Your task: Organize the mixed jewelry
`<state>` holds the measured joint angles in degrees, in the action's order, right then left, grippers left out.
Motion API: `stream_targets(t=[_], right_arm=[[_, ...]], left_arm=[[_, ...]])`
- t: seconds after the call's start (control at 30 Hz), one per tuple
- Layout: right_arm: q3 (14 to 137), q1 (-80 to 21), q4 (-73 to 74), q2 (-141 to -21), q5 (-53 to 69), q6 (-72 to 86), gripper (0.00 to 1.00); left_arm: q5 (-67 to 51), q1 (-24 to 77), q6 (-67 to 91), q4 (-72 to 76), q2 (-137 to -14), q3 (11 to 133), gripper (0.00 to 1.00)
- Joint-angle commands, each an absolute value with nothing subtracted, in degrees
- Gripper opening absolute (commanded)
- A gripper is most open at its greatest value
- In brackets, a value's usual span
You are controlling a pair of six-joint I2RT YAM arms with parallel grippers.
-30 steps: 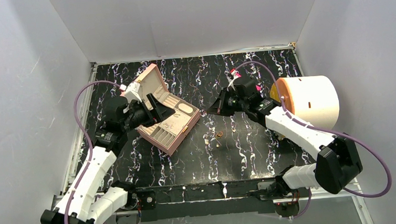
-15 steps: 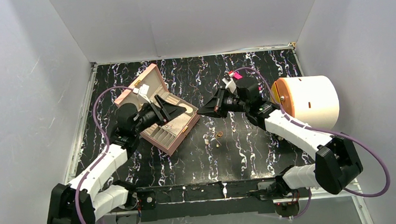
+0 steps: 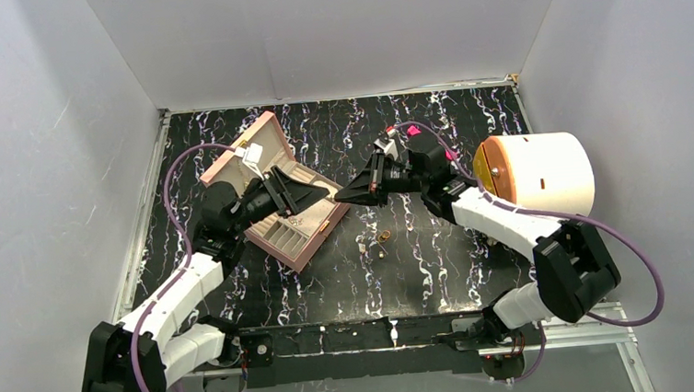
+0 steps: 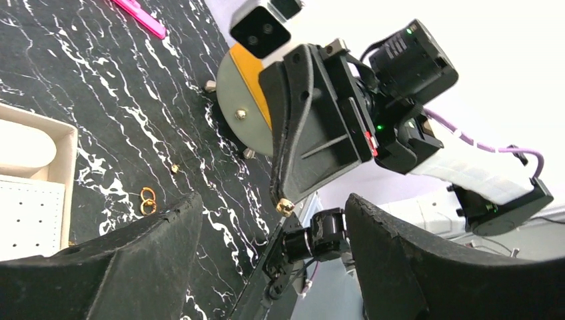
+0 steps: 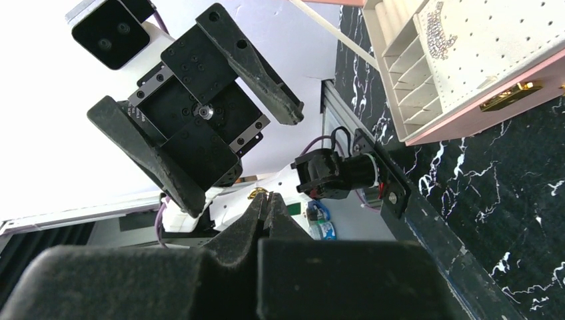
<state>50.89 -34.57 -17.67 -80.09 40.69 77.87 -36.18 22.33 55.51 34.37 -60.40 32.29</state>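
My right gripper (image 3: 339, 199) is shut on a tiny gold piece of jewelry (image 4: 285, 207), pinched at its very tips (image 5: 266, 195). It hangs in the air just past the right corner of the open pink jewelry box (image 3: 291, 220). My left gripper (image 3: 316, 194) stands open above the box, facing the right one, and the held piece is just in front of its wide fingers (image 4: 273, 203). Two linked gold rings (image 4: 147, 199) and a small stud (image 4: 174, 169) lie on the black marbled table, where the top view shows loose pieces (image 3: 383, 239).
A big white cylinder with an orange end (image 3: 540, 175) lies on its side at the right. A pink flat bar (image 4: 140, 17) lies toward the back. The box lid (image 3: 248, 152) stands up at the left. White walls enclose the table.
My left arm swung right over the box and my right gripper moved left with the gold piece. Their tips now nearly meet. The left jaws stayed wide.
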Motion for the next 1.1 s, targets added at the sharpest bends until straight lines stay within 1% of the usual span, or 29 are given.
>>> stream_targets(t=[0.0,0.2,0.7,0.83,0.93,1.07], right_arm=[[54.13,-34.43,-24.77,-80.91,45.38,81.25,0.0],[53.6,-34.4,-30.61,-82.84,47.78,85.47,0.0],[55.0,-34.45,-33.13,-85.55,48.14,86.43,0.0],[55.0,-34.45,-33.13,-86.07,48.21,86.46,0.0],[55.06,-34.44,-33.09,-86.54,48.25,86.53,0.0],[54.96,-34.44,-33.36,-87.08,48.34,86.73,0.0]], left_arm=[[-40.92,22.54,55.12,39.56,-60.32,33.91,0.73],[-42.26,22.52,57.66,42.25,-62.33,33.98,0.59],[-41.62,22.6,61.0,44.09,-62.32,32.48,0.45],[-41.56,22.57,60.8,44.36,-62.47,32.56,0.39],[-41.75,22.64,60.65,44.55,-62.7,32.52,0.32],[-42.59,22.56,60.73,44.56,-63.4,32.56,0.3]])
